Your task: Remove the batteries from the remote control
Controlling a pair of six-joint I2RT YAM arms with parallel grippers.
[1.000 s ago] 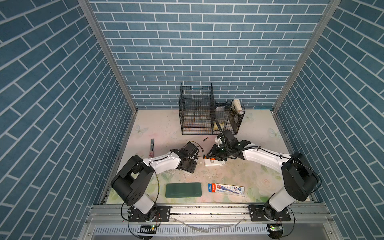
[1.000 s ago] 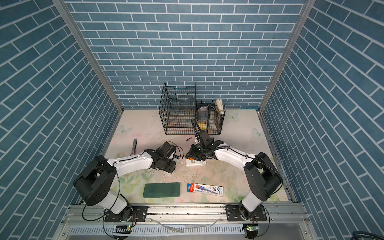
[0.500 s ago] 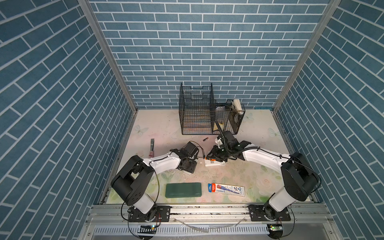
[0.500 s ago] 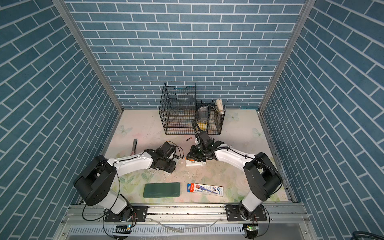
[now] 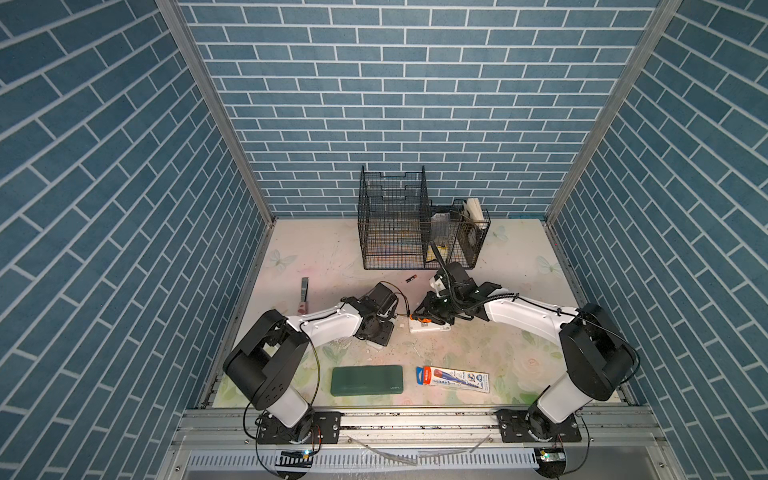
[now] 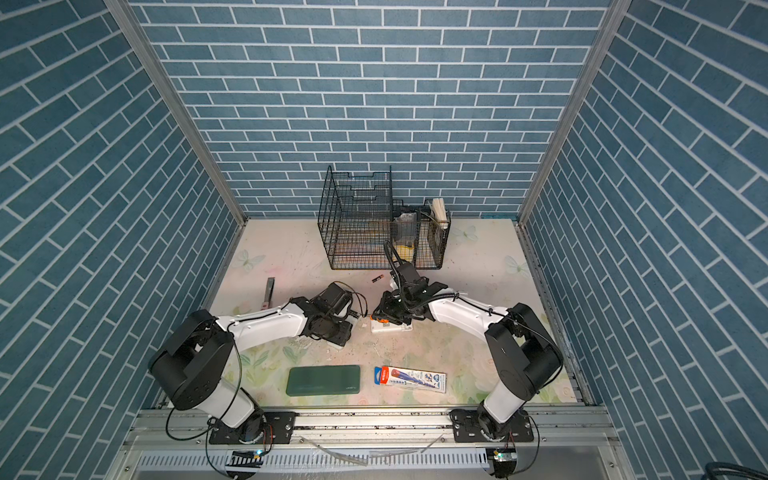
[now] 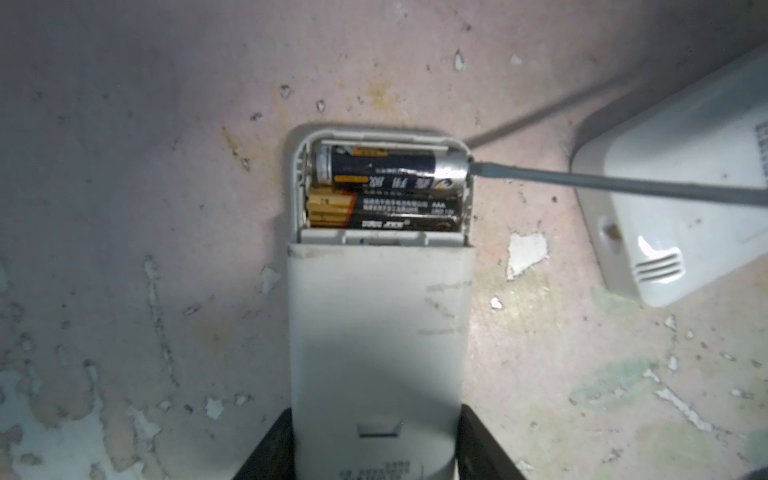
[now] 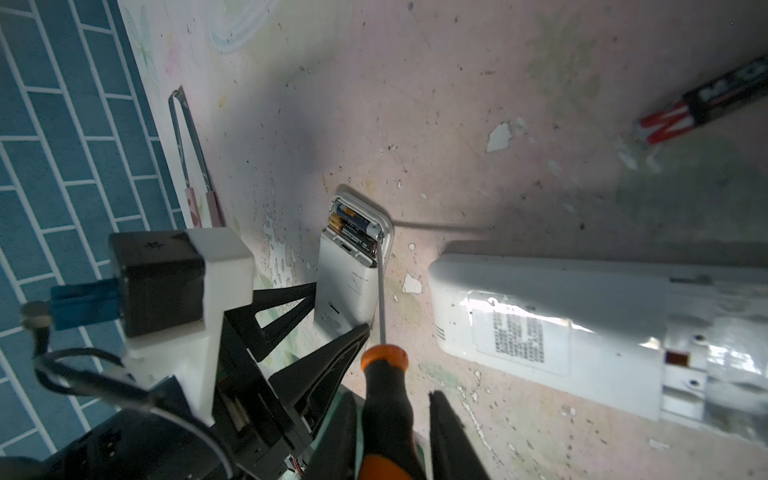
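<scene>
Inside the small remote (image 7: pixel 380 324) lie two batteries (image 7: pixel 386 195); left gripper (image 7: pixel 374 411) clamps it, right gripper (image 8: pixel 397 365) clamps one screwdriver (image 8: pixel 384 399).

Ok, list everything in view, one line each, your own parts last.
small remote: one, white, compartment open, in the left gripper
batteries: two, black and gold, inside that compartment
loose battery: one, dark, on the table before the wire basket
large remote: one, white, label up, beside the small remote
screwdriver: one, orange-and-black handle, in the right gripper, tip at upper battery's end
tweezers: one, metal with pink grips, table's left
flat case: one, dark green, table's front
carton: one, red, white and blue, right of the case
wire basket: one, black, table's back
table: one, pale floral
left gripper: black, shut on the small remote
right gripper: black, shut on the screwdriver
</scene>
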